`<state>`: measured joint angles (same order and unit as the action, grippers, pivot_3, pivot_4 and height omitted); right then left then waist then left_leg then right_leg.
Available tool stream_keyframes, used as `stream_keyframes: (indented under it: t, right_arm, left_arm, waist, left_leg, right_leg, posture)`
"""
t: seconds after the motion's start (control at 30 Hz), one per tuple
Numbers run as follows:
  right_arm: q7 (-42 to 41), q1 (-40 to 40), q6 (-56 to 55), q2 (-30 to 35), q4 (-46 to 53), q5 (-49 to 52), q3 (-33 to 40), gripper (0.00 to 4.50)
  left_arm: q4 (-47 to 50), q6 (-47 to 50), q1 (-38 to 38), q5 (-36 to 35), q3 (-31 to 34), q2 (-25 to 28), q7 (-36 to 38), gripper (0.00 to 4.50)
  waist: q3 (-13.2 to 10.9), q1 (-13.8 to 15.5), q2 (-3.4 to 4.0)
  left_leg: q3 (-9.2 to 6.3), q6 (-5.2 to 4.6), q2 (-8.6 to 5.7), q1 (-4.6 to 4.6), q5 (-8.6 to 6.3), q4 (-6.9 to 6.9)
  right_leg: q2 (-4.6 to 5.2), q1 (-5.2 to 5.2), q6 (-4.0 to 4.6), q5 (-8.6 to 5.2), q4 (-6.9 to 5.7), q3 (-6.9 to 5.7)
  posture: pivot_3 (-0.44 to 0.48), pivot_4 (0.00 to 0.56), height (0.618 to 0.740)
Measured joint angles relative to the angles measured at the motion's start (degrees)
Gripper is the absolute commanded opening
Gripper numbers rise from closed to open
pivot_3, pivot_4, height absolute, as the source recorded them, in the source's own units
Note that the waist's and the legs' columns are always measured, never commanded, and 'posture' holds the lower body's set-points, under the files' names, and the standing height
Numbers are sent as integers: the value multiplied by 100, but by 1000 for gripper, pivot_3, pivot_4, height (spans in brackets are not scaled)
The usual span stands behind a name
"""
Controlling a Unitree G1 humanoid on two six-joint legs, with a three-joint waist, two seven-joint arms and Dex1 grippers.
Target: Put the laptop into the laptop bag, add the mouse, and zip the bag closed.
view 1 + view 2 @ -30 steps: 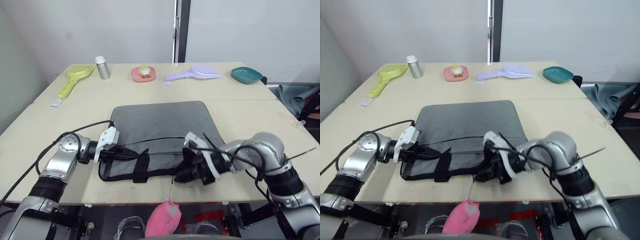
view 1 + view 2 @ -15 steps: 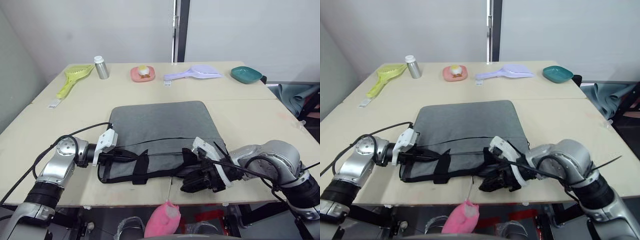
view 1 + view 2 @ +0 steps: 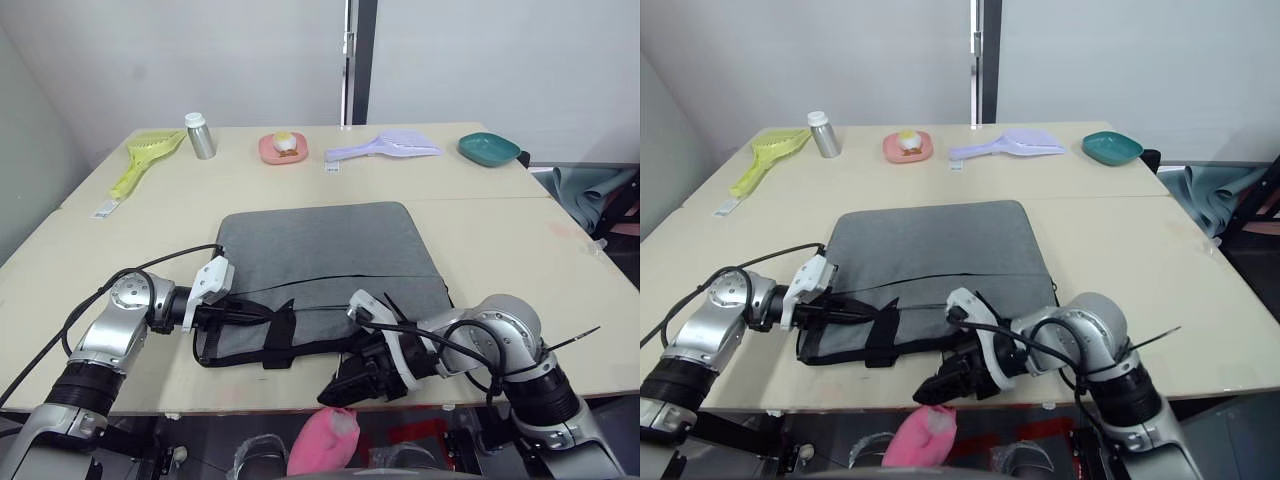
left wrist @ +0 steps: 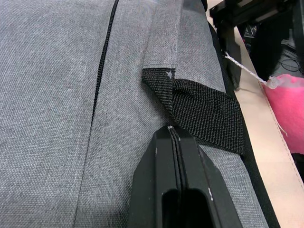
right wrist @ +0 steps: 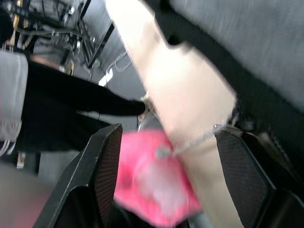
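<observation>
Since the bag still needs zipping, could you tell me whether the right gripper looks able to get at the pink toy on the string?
Probably yes. The right gripper is open at the table's near edge, and the pink toy hangs just below it with its string running up between the jaws.

You're facing a pale beige table (image 3: 500, 215) set against a plain white wall (image 3: 180, 60). At twelve o'clock a dark vertical post (image 3: 358, 60) splits that wall. At three o'clock, beyond the table's edge, grey-green cloth (image 3: 590, 195) lies bunched. The light is soft and even.
</observation>
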<state>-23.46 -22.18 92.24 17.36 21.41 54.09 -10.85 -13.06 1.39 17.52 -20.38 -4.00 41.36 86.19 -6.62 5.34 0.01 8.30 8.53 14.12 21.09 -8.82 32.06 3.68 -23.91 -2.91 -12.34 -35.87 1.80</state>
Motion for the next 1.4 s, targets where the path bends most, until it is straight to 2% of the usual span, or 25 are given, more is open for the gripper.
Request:
stream_keyframes:
  t: [0.03,0.07,0.17,0.37,0.8,0.97,1.13,1.23,1.33,1.4]
  right_arm:
    - [42,-5,0,-41,-49,40,44,3230]
    - [80,-17,0,-30,-67,100,87,2979]
    - [142,-85,0,117,-64,233,156,2093]
    - [142,-144,0,342,-52,468,188,31]
    - [335,-257,-1,613,-139,1369,443,31]
    - [361,-817,1,928,-861,1833,774,31]
    - [612,-1223,1,940,-1510,2125,852,31]
    - [577,-1336,-13,1183,-1246,1937,540,31]
    - [204,-1479,-459,1753,-367,1154,-211,31]
    - [32,-1480,-670,1785,-268,932,-317,31]
  left_arm:
    - [-8,1,17,4,-6,0,13,0]
    - [-21,0,45,6,-28,0,28,0]
    - [-104,-12,131,8,-79,-3,79,0]
    - [-204,-40,187,19,-92,-11,101,0]
    - [-237,-137,183,17,-91,-14,91,0]
    - [-232,-150,143,6,-66,-13,56,0]
    - [-216,-143,140,-12,-53,-13,-20,0]
    - [-177,-131,95,-21,-43,-12,-46,0]
    - [-105,-118,18,-29,-3,-12,-77,0]
    - [-88,-94,-5,-28,33,-11,-83,0]
  waist:
    - [0,1,0]
    - [-1,6,1]
    - [-1,15,1]
    - [-1,24,1]
    - [-1,27,1]
    - [-2,16,1]
    - [-3,16,2]
    - [-3,18,2]
    - [-2,36,1]
    - [-2,29,1]
  left_leg:
    - [0,0,0,0,0,0]
    - [0,0,-1,2,0,0]
    - [0,3,-1,4,2,0]
    - [-1,7,-1,3,4,-2]
    - [-2,9,-1,4,5,-1]
    - [-2,9,-2,2,6,2]
    - [-3,11,-1,9,8,0]
    - [-3,11,-2,9,8,-8]
    - [-9,14,3,5,8,-14]
    - [-7,15,3,4,8,-13]
  right_leg:
    - [0,0,0,0,0,0]
    - [0,-1,0,0,1,-1]
    - [-5,-1,0,0,4,-2]
    - [-6,0,-1,0,3,-2]
    - [-6,0,0,0,3,-3]
    - [-6,0,0,0,-3,-1]
    - [-9,-4,6,-3,-2,-5]
    - [-12,-4,5,-3,4,-8]
    - [-15,1,-7,4,5,-13]
    - [-14,0,1,-1,3,-10]
  posture:
    - [0,150,740]
    - [0,150,740]
    - [0,150,740]
    - [0,150,740]
    - [0,150,740]
    - [0,150,740]
    - [0,150,740]
    - [0,150,740]
    - [0,150,740]
    - [0,150,740]
